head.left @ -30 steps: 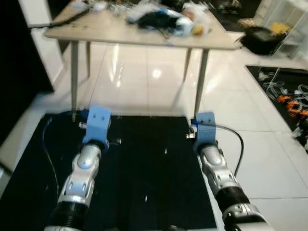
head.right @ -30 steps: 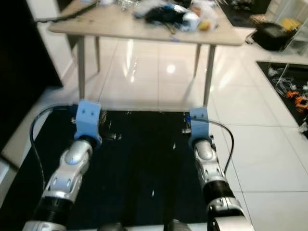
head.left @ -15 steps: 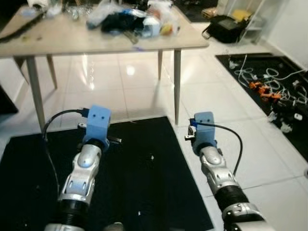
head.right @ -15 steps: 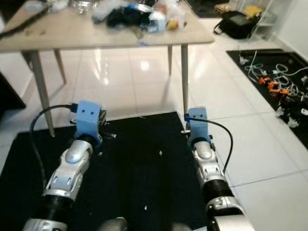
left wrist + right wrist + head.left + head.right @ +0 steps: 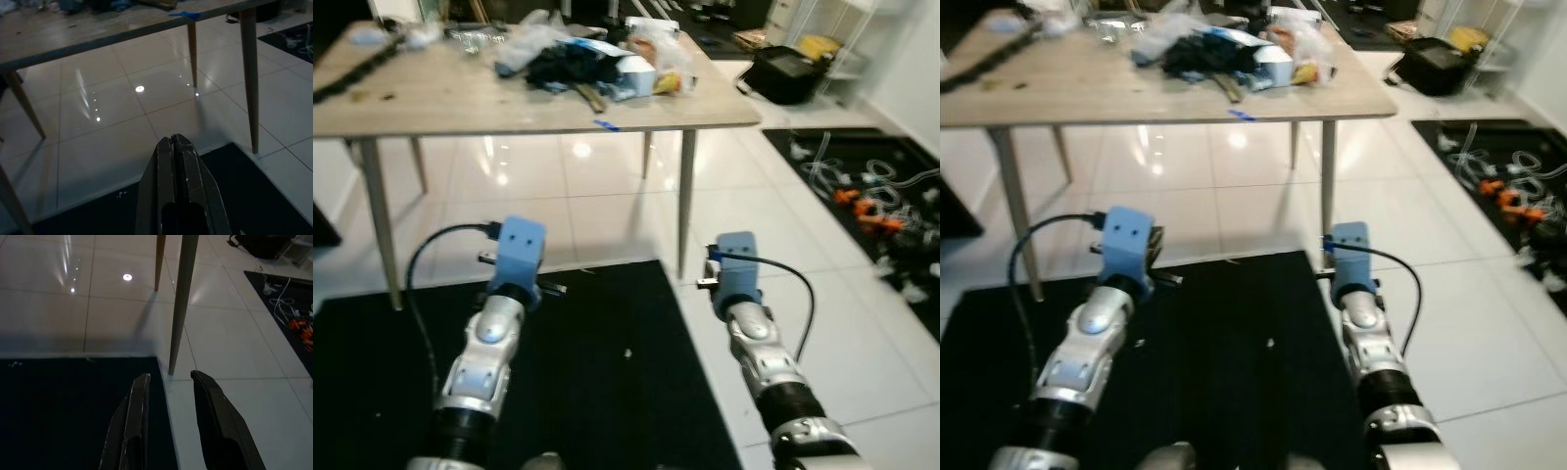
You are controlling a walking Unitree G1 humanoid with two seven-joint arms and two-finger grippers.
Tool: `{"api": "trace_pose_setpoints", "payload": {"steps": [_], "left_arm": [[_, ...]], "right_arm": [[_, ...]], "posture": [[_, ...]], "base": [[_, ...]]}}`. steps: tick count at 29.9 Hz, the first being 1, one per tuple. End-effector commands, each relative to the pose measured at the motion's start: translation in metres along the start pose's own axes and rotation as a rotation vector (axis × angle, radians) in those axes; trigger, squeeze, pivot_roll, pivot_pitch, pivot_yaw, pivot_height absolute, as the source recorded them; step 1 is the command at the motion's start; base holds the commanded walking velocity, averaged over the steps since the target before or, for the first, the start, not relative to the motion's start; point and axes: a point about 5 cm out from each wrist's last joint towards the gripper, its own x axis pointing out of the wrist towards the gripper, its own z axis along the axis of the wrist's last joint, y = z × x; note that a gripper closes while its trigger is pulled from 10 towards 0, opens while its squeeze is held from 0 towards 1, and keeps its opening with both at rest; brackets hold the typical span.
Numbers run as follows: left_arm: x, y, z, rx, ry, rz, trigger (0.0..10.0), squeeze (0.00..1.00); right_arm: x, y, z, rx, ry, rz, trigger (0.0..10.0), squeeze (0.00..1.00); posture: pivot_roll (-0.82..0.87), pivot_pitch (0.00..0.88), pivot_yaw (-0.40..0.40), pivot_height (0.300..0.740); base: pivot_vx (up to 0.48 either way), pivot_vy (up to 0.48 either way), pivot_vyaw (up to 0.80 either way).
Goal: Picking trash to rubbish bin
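A heap of trash [image 5: 597, 54], made up of plastic bags, wrappers and a dark bundle, lies on the light wooden table [image 5: 431, 98] ahead of me. Both arms reach forward at about table-top height, short of the table. My left arm [image 5: 499, 323] ends in a blue wrist block. In the left wrist view the left gripper [image 5: 172, 139] is shut with nothing in it, aimed at the tiles under the table. My right arm [image 5: 749, 323] is beside the near table leg [image 5: 183, 298]. The right gripper [image 5: 170, 377] is open and holds nothing.
A black mat [image 5: 607, 372] covers the floor under my arms, and glossy white tiles [image 5: 607, 196] lie beyond it. At the right a black bag [image 5: 783, 73] sits on the floor, near a second dark mat with cables and orange parts [image 5: 871, 186].
The whole picture has shifted: the camera swung and lifted, so the table top and its trash are fuller in view. Both arms have moved along with the camera.
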Motion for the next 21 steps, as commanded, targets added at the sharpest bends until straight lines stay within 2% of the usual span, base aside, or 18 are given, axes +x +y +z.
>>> {"api": "trace_pose_setpoints", "payload": {"steps": [1, 14, 21], "left_arm": [[0.000, -0.003, -0.002, -0.001, 0.013, -0.009, 10.0, 0.00], [-0.002, -0.002, -0.001, 0.002, 0.012, -0.006, 10.0, 0.00], [-0.001, -0.004, 0.002, 0.005, 0.001, -0.012, 10.0, 0.00]], "right_arm": [[0.000, -0.004, -0.002, -0.004, 0.006, -0.011, 10.0, 0.00], [0.000, -0.005, 0.012, 0.034, -0.069, -0.022, 10.0, 0.00], [0.001, -0.011, 0.027, 0.056, -0.136, -0.056, 10.0, 0.00]], "posture": [[0.03, 0.015, -0.051, 0.740], [0.03, 0.034, -0.054, 0.740], [0.03, 0.029, -0.055, 0.740]], "base": [[0.368, 0.000, 0.00], [0.368, 0.000, 0.00], [0.365, 0.000, 0.00]]}}
